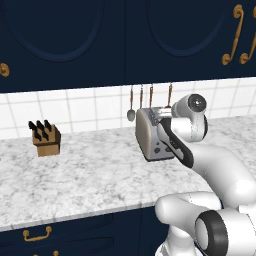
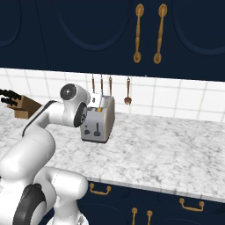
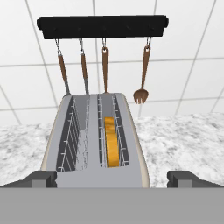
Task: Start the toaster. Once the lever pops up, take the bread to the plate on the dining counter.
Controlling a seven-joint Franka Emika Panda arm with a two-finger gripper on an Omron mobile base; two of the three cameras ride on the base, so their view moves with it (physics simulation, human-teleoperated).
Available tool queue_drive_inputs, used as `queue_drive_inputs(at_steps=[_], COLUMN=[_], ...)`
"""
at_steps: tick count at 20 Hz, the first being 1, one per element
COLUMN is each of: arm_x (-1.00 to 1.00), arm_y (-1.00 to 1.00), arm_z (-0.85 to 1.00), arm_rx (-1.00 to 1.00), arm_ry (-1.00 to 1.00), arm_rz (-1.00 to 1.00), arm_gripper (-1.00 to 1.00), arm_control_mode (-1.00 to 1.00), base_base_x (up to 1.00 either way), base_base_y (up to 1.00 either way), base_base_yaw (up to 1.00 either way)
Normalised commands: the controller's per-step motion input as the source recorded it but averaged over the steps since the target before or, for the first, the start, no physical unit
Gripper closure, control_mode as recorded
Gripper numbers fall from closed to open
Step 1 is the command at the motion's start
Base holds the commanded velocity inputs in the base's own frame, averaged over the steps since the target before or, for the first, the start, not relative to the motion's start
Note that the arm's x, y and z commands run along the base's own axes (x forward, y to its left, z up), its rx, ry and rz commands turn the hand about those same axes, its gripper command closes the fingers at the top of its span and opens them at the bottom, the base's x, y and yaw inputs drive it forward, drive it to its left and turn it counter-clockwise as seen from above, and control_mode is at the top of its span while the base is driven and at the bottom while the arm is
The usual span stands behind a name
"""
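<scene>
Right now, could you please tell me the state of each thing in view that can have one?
toaster: upright on the counter, one slot loaded, the other empty.
bread: standing on edge inside the toaster's slot.
gripper: open, fingertips either side of the toaster's near end.
utensils: hanging from the wall rail.

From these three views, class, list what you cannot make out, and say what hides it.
- Toaster lever: in the left base view the arm covers the toaster's near end.
- Bread: the hand view shows just its top edge; the slot hides the rest.
- Claw: the tips stand wide apart at the bottom edge of the hand view, cut off below.
- Knife block: cut off by the left edge of the right base view.
</scene>
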Motion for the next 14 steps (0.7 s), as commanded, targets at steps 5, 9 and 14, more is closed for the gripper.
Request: queue_drive_inputs(at_steps=[5, 9, 14], arm_x=[0.0, 0.0, 0.0], arm_y=[0.0, 0.0, 0.0], arm_z=[0.0, 0.0, 0.0], arm_rx=[0.0, 0.0, 0.0], arm_ry=[0.0, 0.0, 0.0], arm_rz=[0.0, 0.0, 0.0], arm_gripper=[-1.0, -1.0, -1.0], arm_control_mode=[-1.0, -1.0, -1.0], base_base_x=[0.0, 0.0, 0.0], base_base_y=[0.0, 0.0, 0.0], base_base_yaw=[0.0, 0.0, 0.0])
